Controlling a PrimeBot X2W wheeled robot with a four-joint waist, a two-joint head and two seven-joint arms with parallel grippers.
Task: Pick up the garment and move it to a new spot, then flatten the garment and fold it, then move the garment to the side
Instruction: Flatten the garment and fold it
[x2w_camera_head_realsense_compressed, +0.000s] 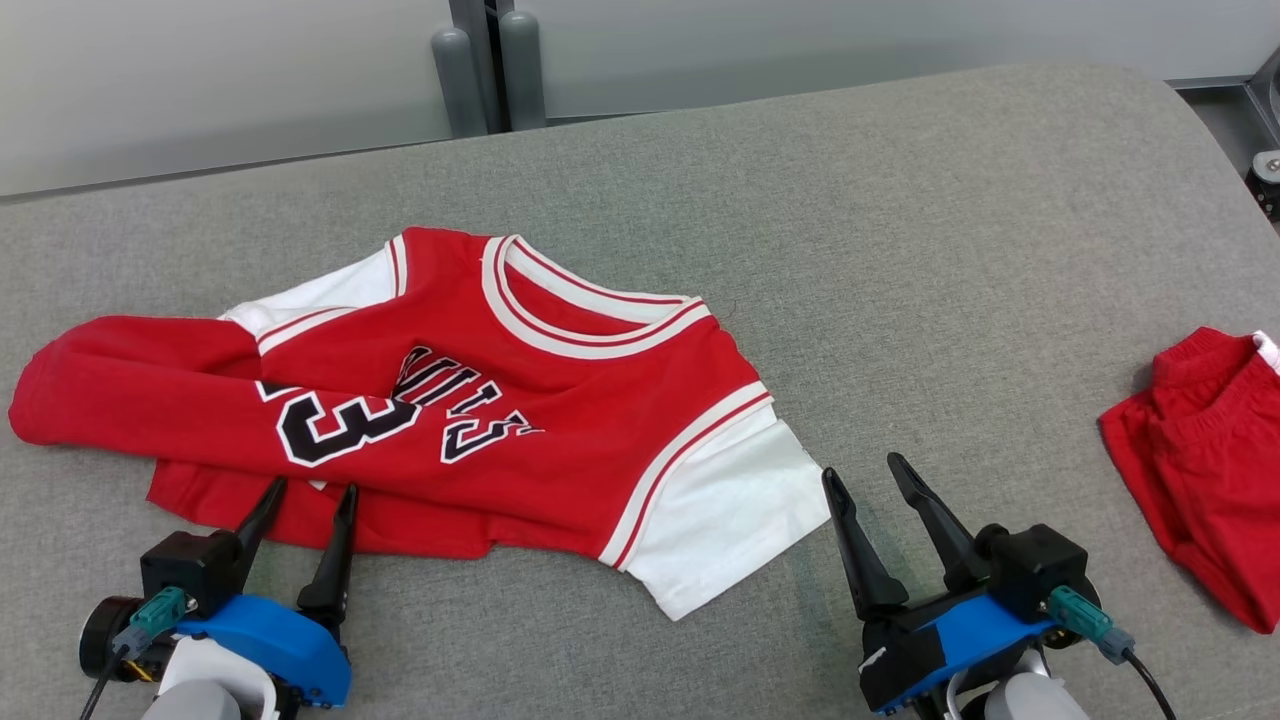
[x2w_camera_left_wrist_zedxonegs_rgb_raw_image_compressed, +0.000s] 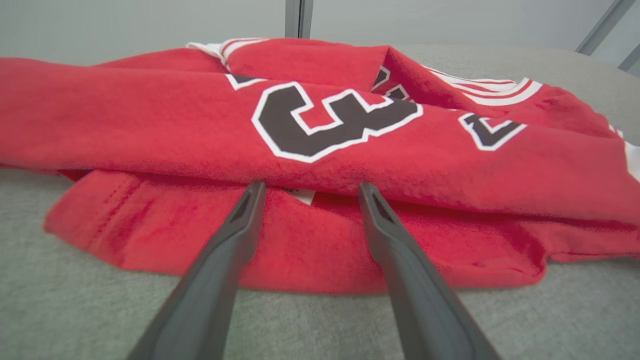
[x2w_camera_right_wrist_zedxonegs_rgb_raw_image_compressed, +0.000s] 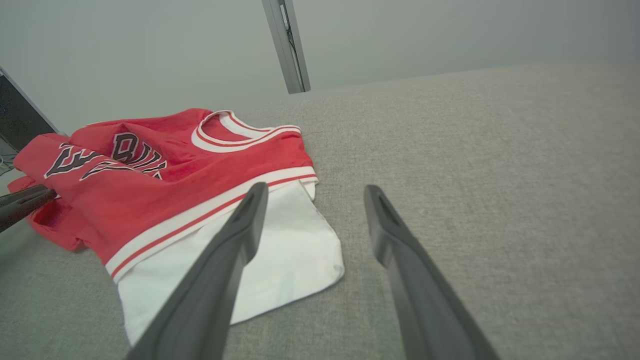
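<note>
Surface (x2w_camera_head_realsense_compressed: 900, 250): grey, padded; carries everything.
Garment (x2w_camera_head_realsense_compressed: 560, 390): red jersey, left-centre of the surface, rumpled, a flap doubled over the number. Long axis runs left to right across the robot's front.
Shorts (x2w_camera_head_realsense_compressed: 1200, 470): red, at the far right, well apart.
Right claw (x2w_camera_head_realsense_compressed: 860, 466): fingers apart, empty, just beside the white sleeve (x2w_camera_head_realsense_compressed: 730, 520), on its right.
Left claw (x2w_camera_head_realsense_compressed: 314, 486): fingers apart, empty, tips over the near hem (x2w_camera_head_realsense_compressed: 420, 535), pointing into the fold. Nearer arm for flattening, I judge.
</note>
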